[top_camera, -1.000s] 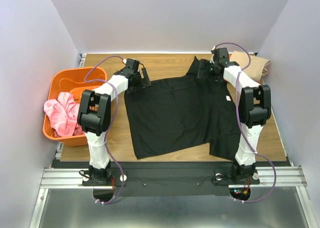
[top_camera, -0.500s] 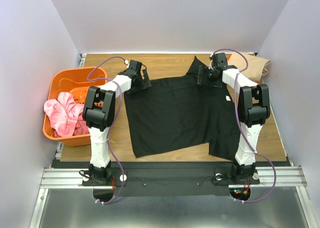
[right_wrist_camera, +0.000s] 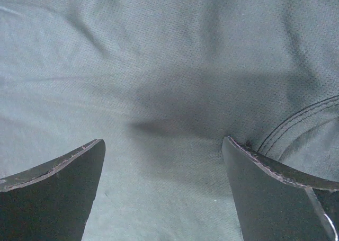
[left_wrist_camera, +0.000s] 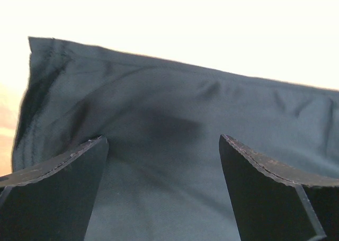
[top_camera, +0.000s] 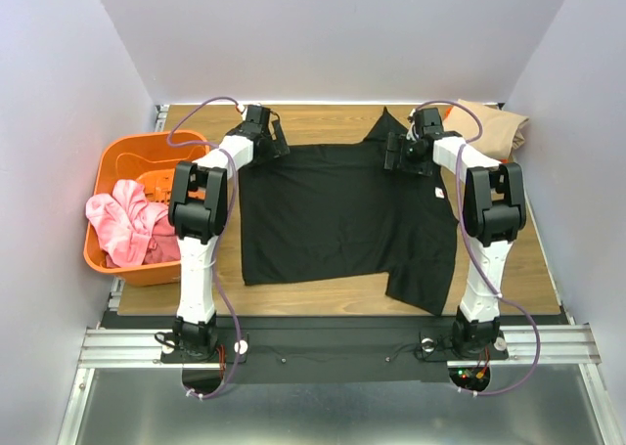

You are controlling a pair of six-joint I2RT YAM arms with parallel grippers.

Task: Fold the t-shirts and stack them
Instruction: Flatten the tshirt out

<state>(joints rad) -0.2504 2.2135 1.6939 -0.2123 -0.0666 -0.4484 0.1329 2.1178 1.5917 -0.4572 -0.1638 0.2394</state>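
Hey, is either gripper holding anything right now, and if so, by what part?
Nothing is held. The left gripper and right gripper both stand open over the black t-shirt near its far edge, with no cloth pinched.

The overhead view was evenly, softly lit. Beyond the black shirt [left_wrist_camera: 175, 145], the left wrist view glared white; a blurred shadow lay across the shirt's middle.

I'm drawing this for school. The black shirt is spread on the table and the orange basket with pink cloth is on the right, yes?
Not quite: the orange basket with pink cloth is on the left, as the top view shows. The black shirt is spread on the table.
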